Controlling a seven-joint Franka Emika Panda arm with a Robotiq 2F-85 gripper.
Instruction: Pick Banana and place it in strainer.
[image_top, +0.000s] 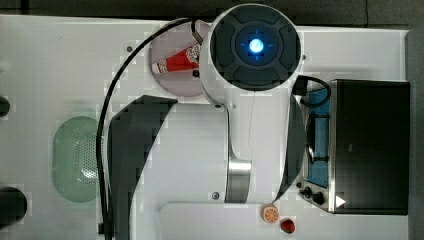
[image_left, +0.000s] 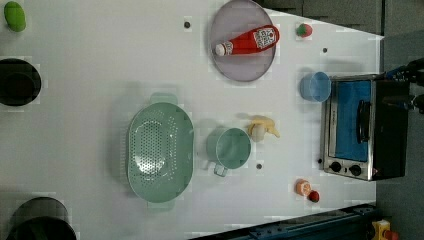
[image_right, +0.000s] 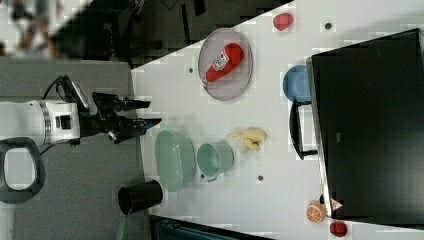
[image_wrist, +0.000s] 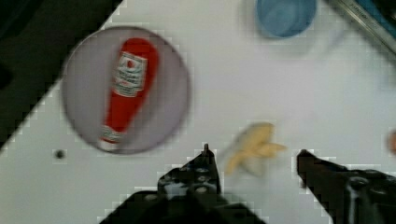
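Observation:
The pale yellow banana (image_left: 262, 127) lies on the white table beside the teal-green cup (image_left: 229, 147). It also appears as the banana (image_right: 248, 137) in the right view. The mint-green strainer (image_left: 160, 150) stands on the cup's other side, with nothing in it; the arm covers part of the strainer (image_top: 75, 160) in the top view. My gripper (image_right: 145, 112) hangs well off the table with its fingers spread and nothing between them. In the wrist view the banana (image_wrist: 254, 147) sits far beyond the open gripper (image_wrist: 254, 156), between the two fingertips.
A grey plate (image_left: 243, 65) holds a red ketchup bottle (image_left: 247, 41). A blue cup (image_left: 315, 86) stands by the toaster oven (image_left: 362, 130). An orange slice (image_left: 302, 187) and a small red fruit (image_left: 314, 196) lie near the oven's corner. Black cups (image_left: 17, 82) stand at the left view's left.

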